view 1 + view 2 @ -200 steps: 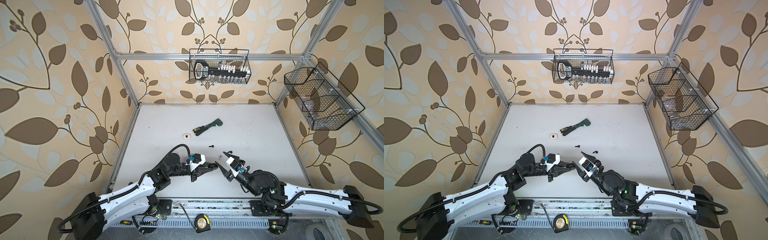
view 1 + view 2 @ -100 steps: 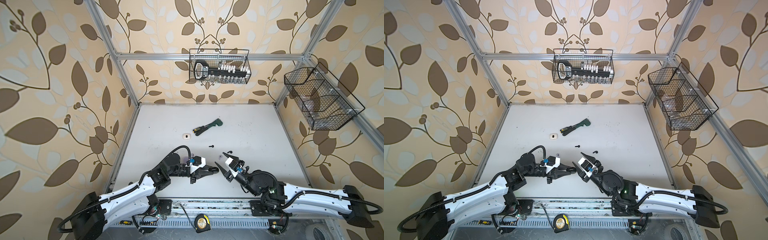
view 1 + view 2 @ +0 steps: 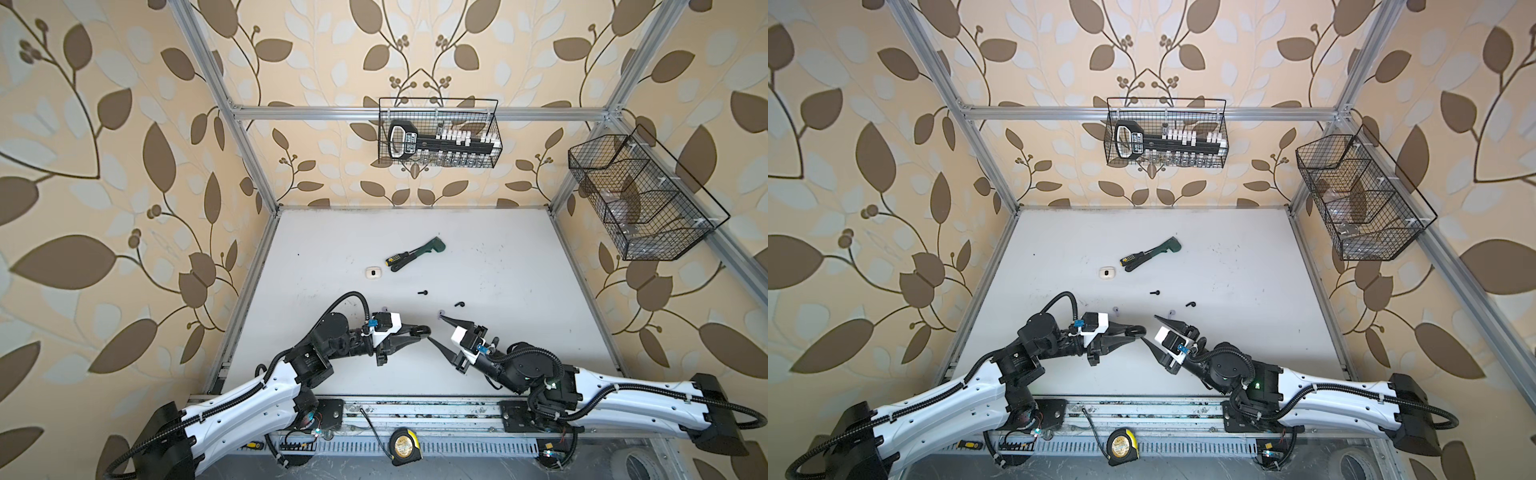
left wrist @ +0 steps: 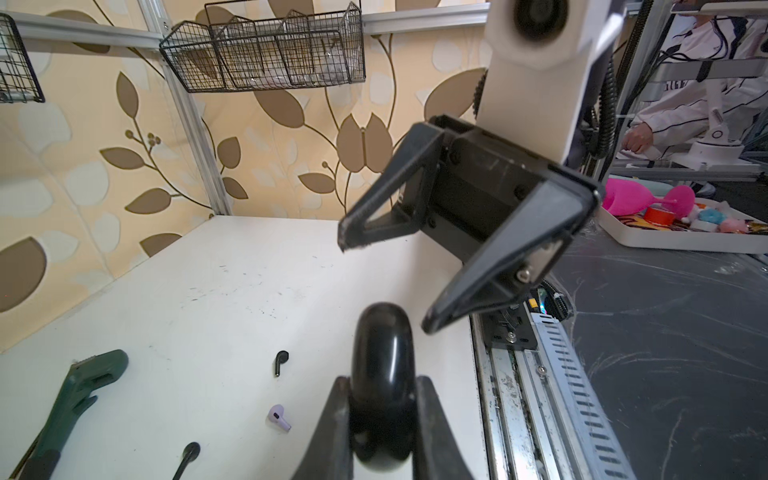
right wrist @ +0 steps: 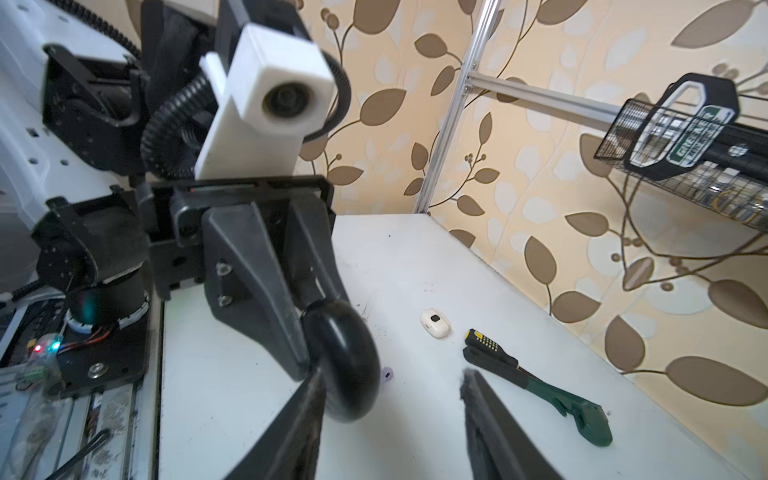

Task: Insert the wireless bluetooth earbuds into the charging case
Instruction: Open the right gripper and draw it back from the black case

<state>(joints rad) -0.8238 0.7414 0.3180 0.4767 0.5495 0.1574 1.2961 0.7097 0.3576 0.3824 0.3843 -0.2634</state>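
Note:
My left gripper [image 3: 420,331] [image 4: 382,386] is shut on a glossy black charging case [image 3: 424,330] [image 3: 1137,331] [image 4: 382,357], held well above the table near the front middle. My right gripper [image 3: 435,327] [image 5: 392,376] stands open facing it, and the case [image 5: 345,361] is just off the tip of one finger. Two black earbuds [image 3: 423,292] [image 3: 459,304] and two lilac earbuds [image 3: 440,311] [image 3: 385,308] lie loose on the table beyond the grippers. A closed cream-white case [image 3: 372,272] [image 5: 435,322] lies farther back.
A green wrench [image 3: 430,247] and a black-and-yellow-handled screwdriver [image 3: 395,261] lie mid-table. Wire baskets hang on the back wall [image 3: 438,133] and the right wall [image 3: 640,199]. A tape measure [image 3: 402,446] sits below the front rail.
My right gripper has shifted slightly toward the black case and its jaws have narrowed a little. The left gripper has kept its hold on the case, almost still.

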